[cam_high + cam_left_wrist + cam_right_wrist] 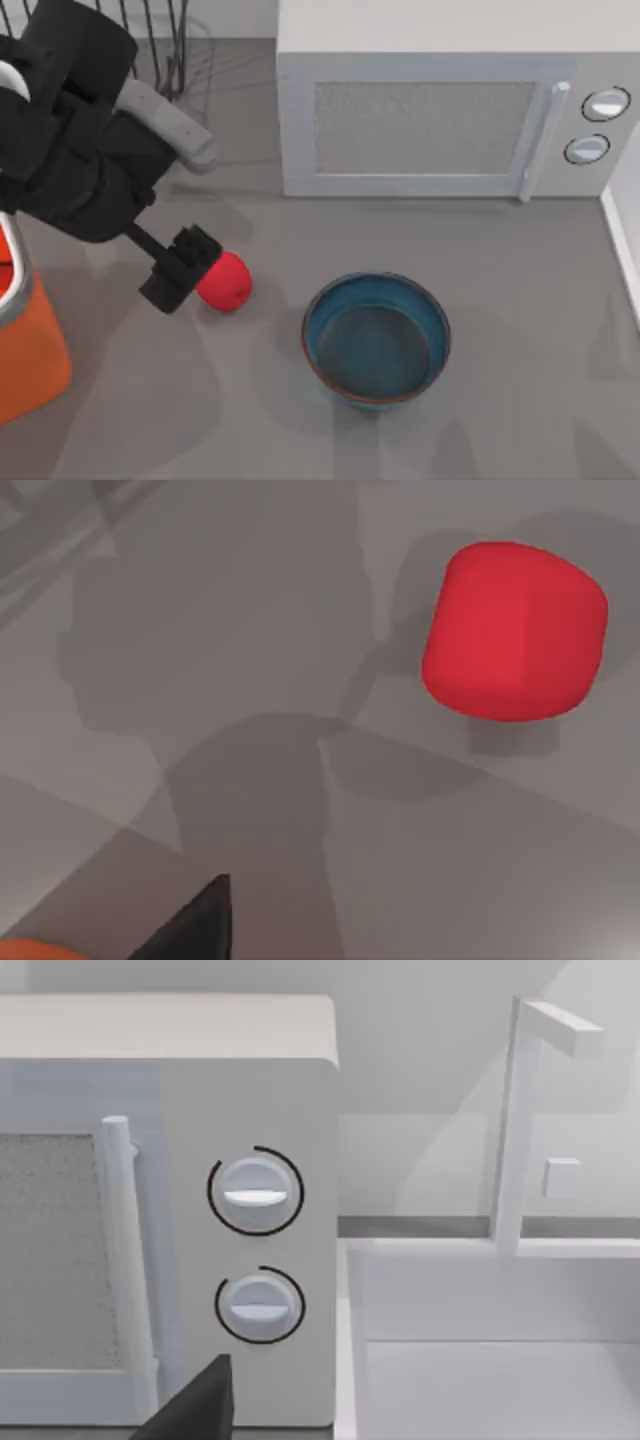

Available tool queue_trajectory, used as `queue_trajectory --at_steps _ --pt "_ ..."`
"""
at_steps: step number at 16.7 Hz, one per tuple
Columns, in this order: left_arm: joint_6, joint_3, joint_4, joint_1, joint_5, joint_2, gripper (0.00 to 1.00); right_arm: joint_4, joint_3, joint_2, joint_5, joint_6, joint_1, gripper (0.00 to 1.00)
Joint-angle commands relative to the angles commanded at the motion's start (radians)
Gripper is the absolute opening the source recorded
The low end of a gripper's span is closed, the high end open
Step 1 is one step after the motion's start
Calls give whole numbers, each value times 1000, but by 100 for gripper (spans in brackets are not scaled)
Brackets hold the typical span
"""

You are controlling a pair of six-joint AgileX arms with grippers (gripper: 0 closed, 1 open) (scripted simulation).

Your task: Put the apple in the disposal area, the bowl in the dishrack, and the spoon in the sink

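Along the back of the grey table [520, 330] you have a large white box-shaped microwave [440, 110] with a mesh door window, a vertical handle and two round dials; the right wrist view looks straight at those dials, with a white sink basin [500, 1360] and its angular white faucet [520, 1120] just beside the oven. At the top view's left edge stands the disposal area [30, 340], a big orange container with a grey metallic rim. Behind it, in the top-left corner, you can make out the thin black wires of the dishrack [165, 40]. Your left arm reaches down from that corner across the left part of the table. Right of centre and toward the front sits the round, deep teal-blue bowl [376, 338] with its thin reddish-brown rim, upright on the table. Between the container and the bowl lies the small, round, bright red apple [228, 282], and your left gripper [180, 268] touches its left side; the black fingers are not clamped on the fruit. From the left wrist view the apple [514, 630] rests on the grey surface.
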Motion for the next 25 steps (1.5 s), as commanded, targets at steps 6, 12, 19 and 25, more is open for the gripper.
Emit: queue_trajectory --at_steps 6,12,19,25 --pt "50 369 -228 -59 6 467 100 0 0 0 0 0 0 100" --pt "59 501 -304 -68 6 616 100 0 0 0 0 0 0 100" --pt "61 451 -228 -66 7 643 100 0 0 0 0 0 0 100" --pt "61 356 -63 -68 7 711 100 0 0 0 0 0 0 100"
